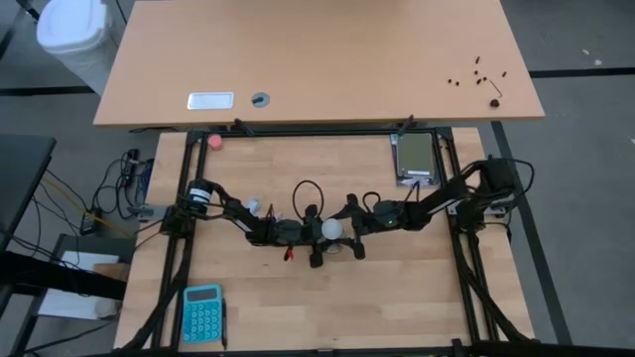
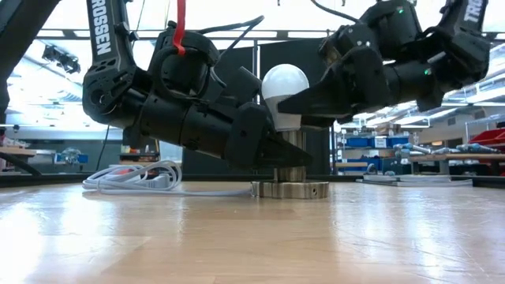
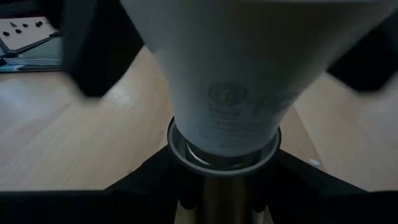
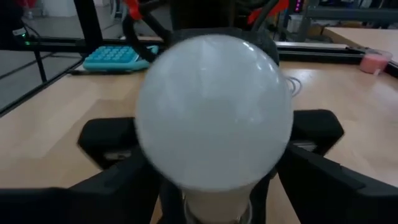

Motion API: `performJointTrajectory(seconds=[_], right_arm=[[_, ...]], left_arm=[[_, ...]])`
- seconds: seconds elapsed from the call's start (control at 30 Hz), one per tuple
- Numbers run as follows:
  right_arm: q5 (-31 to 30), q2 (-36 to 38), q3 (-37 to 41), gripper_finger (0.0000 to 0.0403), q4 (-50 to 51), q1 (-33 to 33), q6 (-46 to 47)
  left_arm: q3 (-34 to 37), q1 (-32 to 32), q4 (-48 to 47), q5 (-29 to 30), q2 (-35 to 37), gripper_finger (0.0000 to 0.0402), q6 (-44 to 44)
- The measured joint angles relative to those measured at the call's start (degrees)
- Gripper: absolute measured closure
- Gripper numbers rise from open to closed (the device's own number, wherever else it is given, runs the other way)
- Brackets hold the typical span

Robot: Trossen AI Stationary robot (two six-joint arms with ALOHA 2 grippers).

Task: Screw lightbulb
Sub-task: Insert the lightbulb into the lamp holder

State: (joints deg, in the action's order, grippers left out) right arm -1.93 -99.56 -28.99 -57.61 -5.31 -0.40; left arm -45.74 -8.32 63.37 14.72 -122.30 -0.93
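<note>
Partly hidden: lightbulb (image 2: 284,88) upright in socket (image 2: 289,188) at mid-desk (image 1: 397,297).
Left end effector (image 2: 272,154) clamps the socket stem; right end effector (image 2: 304,106) straddles the bulb's neck, contact unclear; screw base unseen.

Light wooden table (image 1: 397,297) carries everything. Round metallic socket base (image 2: 289,188) stands near middle. White cord (image 2: 134,178) lies coiled beside it. Turquoise calculator (image 1: 202,312) at near left corner. Small pink cup-like object at far left edge. Grey flat device (image 1: 416,159) at far right.
</note>
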Motion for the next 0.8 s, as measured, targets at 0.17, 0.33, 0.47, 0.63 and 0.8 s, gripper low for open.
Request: performJointTrajectory(seconds=[0.17,0.33,0.47,0.63,0.8], right_arm=[[-0.04,-3.26,-0.26,0.0096,-6.46,0.12,-0.52],[-0.40,-3.42,-0.31,0.0096,-7.87,-0.02,-0.73],[-0.44,-3.46,-0.31,0.0096,-7.71,-0.02,-0.77],[-0.46,-3.46,-0.31,0.0096,-7.25,0.23,-1.26],[-0.53,-3.46,-0.31,0.0096,-6.84,0.53,-1.60]], left_arm=[[0.00,0.00,-0.15,0.00,0.00,0.0211,0.00],[0.00,0.00,-0.13,0.00,0.00,0.0211,0.00],[0.00,0.00,-0.19,0.00,0.00,0.0211,0.00],[0.00,0.00,-0.17,0.00,0.00,0.0211,0.00],[0.00,0.00,-0.18,0.00,0.00,0.0211,0.00]])
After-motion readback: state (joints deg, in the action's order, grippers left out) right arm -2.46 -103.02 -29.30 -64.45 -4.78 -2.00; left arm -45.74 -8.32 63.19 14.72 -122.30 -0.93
